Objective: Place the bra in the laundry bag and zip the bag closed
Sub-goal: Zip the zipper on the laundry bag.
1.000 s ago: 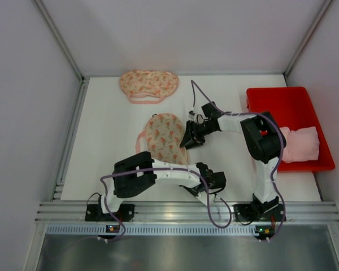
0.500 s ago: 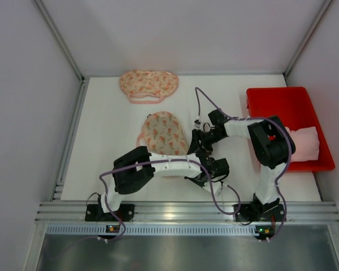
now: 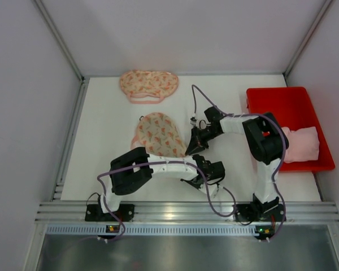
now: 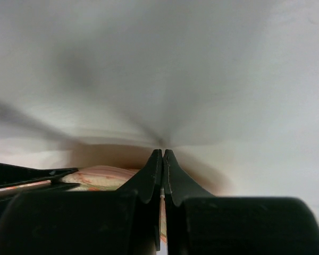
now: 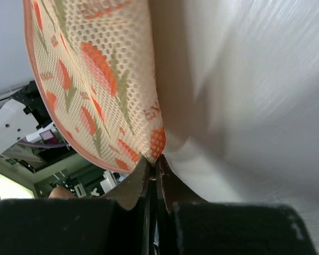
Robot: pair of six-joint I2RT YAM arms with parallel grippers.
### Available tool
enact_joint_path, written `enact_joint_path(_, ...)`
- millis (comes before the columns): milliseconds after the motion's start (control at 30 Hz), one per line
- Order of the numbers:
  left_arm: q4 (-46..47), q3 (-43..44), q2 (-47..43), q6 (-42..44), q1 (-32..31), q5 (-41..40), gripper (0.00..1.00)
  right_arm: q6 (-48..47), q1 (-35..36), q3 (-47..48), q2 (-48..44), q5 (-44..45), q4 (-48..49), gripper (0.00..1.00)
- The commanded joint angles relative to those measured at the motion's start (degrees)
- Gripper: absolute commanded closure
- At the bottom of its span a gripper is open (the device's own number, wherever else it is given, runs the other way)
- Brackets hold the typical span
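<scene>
The laundry bag [image 3: 158,134], floral orange-and-green mesh with pink trim, lies mid-table. My right gripper [image 3: 191,148] is at its right edge. In the right wrist view the gripper [image 5: 155,159] is shut with the mesh corner of the bag [image 5: 90,79] pinched at its tips. My left gripper [image 3: 199,165] sits by the bag's near right corner. Its jaws [image 4: 162,153] are shut, tips on the table, with the bag [image 4: 103,177] just to their left. The pink bra [image 3: 300,144] lies folded in the red bin [image 3: 271,93] at the right.
A second floral mesh piece [image 3: 148,84] lies at the back of the table. White walls close in the left, back and right sides. The two arms cross close together near the table's front centre.
The right gripper was partly open and has now closed on the bag's right edge. The bag has shifted slightly left. The left gripper stayed shut.
</scene>
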Motion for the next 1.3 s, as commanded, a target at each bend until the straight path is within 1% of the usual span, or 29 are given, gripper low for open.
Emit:
enact_joint_path(0,-1.3,-2.7,-5.2,-3.2,-2.7,3.9,1.0,-0.6,-2.3,6.7,1.2,1.1,3.7,1.0)
enact_joint_path(200,-1.3,-5.7,-8.3,-5.8,-4.5,4.3,1.0,-3.6,-2.8,14.5,4.9,4.1,0.4,1.0)
enact_joint_path(333,-1.2,-6.4,-9.8,-6.6,-4.7,3.9,1.0,-4.3,-3.7,18.0,6.0,6.7,-0.7,1.0)
enact_joint_path(367,-1.2,-6.4,-9.6,-6.7,-4.6,3.5,1.0,-4.5,-3.9,18.5,5.9,7.1,-1.5,0.96)
enact_joint_path(433,-1.1,-5.5,-8.4,-6.9,-4.4,2.2,1.0,-5.1,-3.9,18.9,4.8,6.8,-4.3,0.74)
enact_joint_path(467,-1.0,-4.9,-8.0,-6.9,-3.9,2.1,1.0,-5.3,-3.9,18.3,4.1,6.5,-5.1,0.56)
enact_joint_path(500,-1.0,-3.7,-7.5,-6.9,-3.6,1.9,1.0,-5.5,-3.9,16.8,3.3,6.2,-5.9,0.47)
enact_joint_path(567,-0.6,-2.6,-6.6,-6.8,-2.6,2.1,1.0,-6.1,-4.0,14.6,1.1,4.6,-8.2,0.35)
enact_joint_path(700,0.2,-0.4,-5.3,-6.1,-1.4,1.3,1.0,-8.0,-3.9,8.2,-1.7,3.5,-10.6,0.3)
enact_joint_path(800,1.2,0.9,-4.7,-5.9,-0.3,0.6,1.0,-8.7,-3.6,5.4,-1.4,0.1,-11.7,0.31)
enact_joint_path(833,1.3,1.4,-4.6,-5.7,0.3,0.3,1.0,-8.2,-3.1,4.2,-1.1,-1.5,-11.1,0.31)
enact_joint_path(933,2.0,1.8,-4.9,-5.4,0.8,0.3,1.0,-6.2,-1.9,3.0,-1.2,-2.9,-8.9,0.33)
enact_joint_path(1067,1.9,2.1,-4.9,-5.2,1.1,0.0,1.0,-3.5,0.3,3.1,0.0,-5.7,-6.7,0.43)
enact_joint_path(1100,1.9,1.9,-5.0,-5.2,1.1,0.2,1.0,-3.3,0.8,3.6,0.4,-6.1,-6.4,0.56)
enact_joint_path(1133,1.8,1.9,-5.4,-5.3,1.1,0.5,1.0,-3.1,0.8,3.9,0.6,-6.0,-6.3,0.63)
enact_joint_path(1167,1.8,1.6,-5.6,-5.4,0.9,0.8,1.0,-3.3,0.8,4.4,0.9,-5.3,-6.3,0.78)
enact_joint_path(1233,1.7,1.0,-6.3,-5.8,0.9,2.0,1.0,-2.9,0.1,5.8,1.2,-4.6,-5.8,0.9)
enact_joint_path(1267,1.7,0.8,-6.6,-6.0,0.9,2.3,1.0,-2.9,-0.1,6.2,1.5,-4.1,-5.7,1.0)
